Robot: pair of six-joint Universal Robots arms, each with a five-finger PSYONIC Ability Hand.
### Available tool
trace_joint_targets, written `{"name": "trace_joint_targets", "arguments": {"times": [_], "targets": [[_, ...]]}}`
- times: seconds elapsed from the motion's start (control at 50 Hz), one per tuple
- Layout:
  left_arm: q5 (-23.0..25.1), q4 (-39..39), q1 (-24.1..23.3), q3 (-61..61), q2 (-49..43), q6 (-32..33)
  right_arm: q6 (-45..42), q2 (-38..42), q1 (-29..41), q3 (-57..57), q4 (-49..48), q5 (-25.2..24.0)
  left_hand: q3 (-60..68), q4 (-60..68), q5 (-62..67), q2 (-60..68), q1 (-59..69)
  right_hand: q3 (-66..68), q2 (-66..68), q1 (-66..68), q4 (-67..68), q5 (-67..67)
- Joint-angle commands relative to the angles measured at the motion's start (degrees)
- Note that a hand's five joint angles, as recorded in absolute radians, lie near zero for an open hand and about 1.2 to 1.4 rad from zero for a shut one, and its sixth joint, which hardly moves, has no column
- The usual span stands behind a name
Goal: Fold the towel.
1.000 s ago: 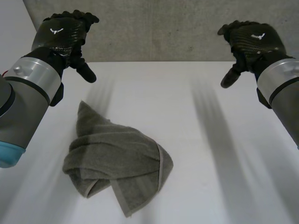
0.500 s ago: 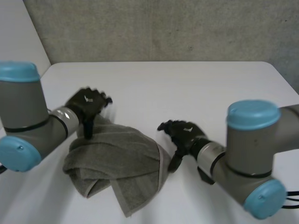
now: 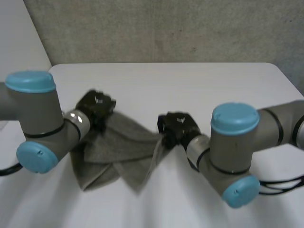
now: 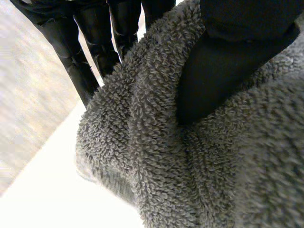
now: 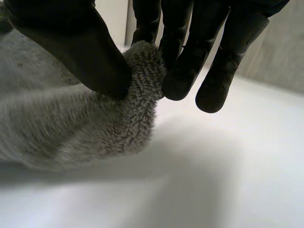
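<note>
Where it lies bunched in loose folds on the left half of the table, nearer the front edge than the back one, the single grey terry-cloth towel (image 3: 123, 147) has its upper edge drawn out between the two hands, and that edge is lifted clear of the surface. The black left hand (image 3: 97, 107) is at the towel's left end: in the left wrist view its thumb (image 4: 223, 66) presses into the pile (image 4: 156, 156) from one side while the fingers (image 4: 90, 52) stand against the other, so it is clamped on the cloth. The black right hand (image 3: 176, 127) is at the towel's right corner, and in the right wrist view its thumb (image 5: 71, 42) and fingers (image 5: 183, 66) nip a small roll of the cloth (image 5: 137, 104) between them. Each hand carries a small white mark on its back, too small to read. Both grey arms with light-blue caps, left (image 3: 38, 118) and right (image 3: 232, 147), are bent low over the white table (image 3: 199, 85), forearms pointing inward toward each other. A rough grey wall (image 3: 166, 28) stands behind the table's back edge.
</note>
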Motion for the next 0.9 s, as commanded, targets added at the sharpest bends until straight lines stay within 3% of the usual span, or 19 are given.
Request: {"name": "trace_joint_targets", "arguments": {"times": [0.02, 0.04, 0.1, 0.12, 0.16, 0.2, 0.34, 0.36, 0.48, 0.52, 0.62, 0.7, 0.78, 0.82, 0.86, 0.88, 0.9], "targets": [[-3.4, 8.2, -3.7, 4.8, 7.8, -11.3, -2.7, -8.6, -5.5, -14.2, -0.1, -1.0, 11.8, 11.2, 14.3, 11.3, 15.2, 3.4, 6.0, 6.0, 3.6, 4.6], [-5.8, 9.7, -4.2, 5.4, 10.1, -15.7, -3.5, -11.7, -7.2, -17.0, -0.3, -1.2, 11.8, 11.2, 14.3, 11.3, 15.2, 3.4, 6.0, 6.0, 3.6, 4.6], [-8.1, 11.1, -4.4, 5.4, 12.3, -19.5, -4.2, -14.4, -9.4, -20.7, -2.7, -3.4, 11.8, 11.2, 14.3, 11.3, 15.2, 3.4, 6.0, 6.0, 3.6, 4.6], [-10.7, 12.8, -4.4, 4.8, 14.8, -23.6, -4.2, -14.4, -9.4, -20.7, -2.7, -3.4, 11.8, 11.2, 14.3, 11.3, 15.2, 3.4, 6.0, 6.0, 3.6, 4.6], [-12.9, 14.1, -4.6, 3.7, 16.9, -27.2, -4.2, -15.2, -9.8, -21.2, -5.2, -6.0, 11.8, 11.2, 14.3, 11.3, 15.2, 3.4, 6.0, 6.0, 3.6, 4.6], [-15.7, 15.4, -5.0, -0.7, 20.1, -32.3, -4.4, -17.0, -10.7, -20.8, -7.5, -12.1, 11.8, 11.2, 14.3, 11.3, 15.2, 3.4, 6.0, 6.0, 3.6, 4.6], [-16.0, 16.1, -7.6, -11.4, 22.3, -35.6, -6.5, -14.7, -11.4, -18.4, 1.4, -21.5, 11.7, 11.0, 14.1, 11.2, 15.0, 3.4, 6.0, 6.0, 3.6, 4.6], [-15.9, 16.1, -8.7, -14.0, 21.8, -35.6, -8.2, -13.2, -11.8, -17.8, 4.0, -23.1, 6.5, 5.9, 9.0, 6.0, 9.9, 3.4, 6.0, 6.0, 3.6, 4.6], [-15.5, 15.7, -12.1, -20.0, 19.6, -35.5, -16.1, -9.7, -13.1, -15.5, 11.1, -25.3, -7.7, -8.3, -5.2, -8.2, -4.3, 3.4, 6.0, 6.0, 3.6, 4.6], [-14.4, 14.4, -14.5, -22.1, 16.4, -35.4, -23.8, -6.9, -13.2, -14.3, 15.9, -25.6, -21.2, -21.9, -18.8, -21.7, -17.9, 3.4, 6.0, 6.0, 3.6, 4.6], [-13.0, 8.9, -16.3, -23.4, 14.2, -35.6, -35.9, -4.2, -12.5, -13.4, 21.8, -24.3, -31.2, -31.8, -28.7, -31.7, -27.8, 3.4, 6.0, 6.0, 3.6, 4.6], [-12.8, 5.1, -16.4, -22.9, 14.1, -35.6, -39.4, -3.8, -12.4, -13.0, 23.8, -23.8, -37.4, -38.1, -35.0, -37.9, -34.1, 3.4, 6.0, 6.0, 3.6, 4.6], [-12.8, 2.6, -16.3, -21.5, 15.1, -35.5, -38.1, -3.9, -12.7, -11.6, 24.2, -22.8, -53.4, -54.0, -50.9, -53.9, -50.0, 3.4, 6.0, 6.0, 3.6, 4.6], [-12.8, 2.4, -16.3, -20.8, 15.4, -35.4, -37.5, -4.0, -12.8, -11.0, 24.2, -22.7, -55.1, -55.7, -52.6, -55.6, -51.7, 0.3, 2.8, 2.9, 0.5, 1.5], [-12.8, 2.3, -16.2, -20.0, 16.4, -35.4, -36.1, -5.2, -13.0, -9.0, 24.0, -22.7, -55.8, -56.4, -53.3, -56.3, -52.4, -37.7, -35.2, -35.1, -37.5, -36.5], [-12.8, 2.4, -15.9, -19.3, 17.5, -35.3, -36.1, -5.2, -13.0, -9.0, 24.0, -22.7, -56.8, -57.4, -54.3, -57.3, -53.4, -37.9, -35.4, -35.3, -37.7, -36.7], [-12.8, 2.5, -15.6, -18.5, 18.5, -35.3, -35.0, -6.3, -13.1, -7.8, 23.9, -22.7, -57.0, -57.6, -54.5, -57.5, -53.6, -54.4, -51.9, -51.8, -54.2, -53.2]]}}
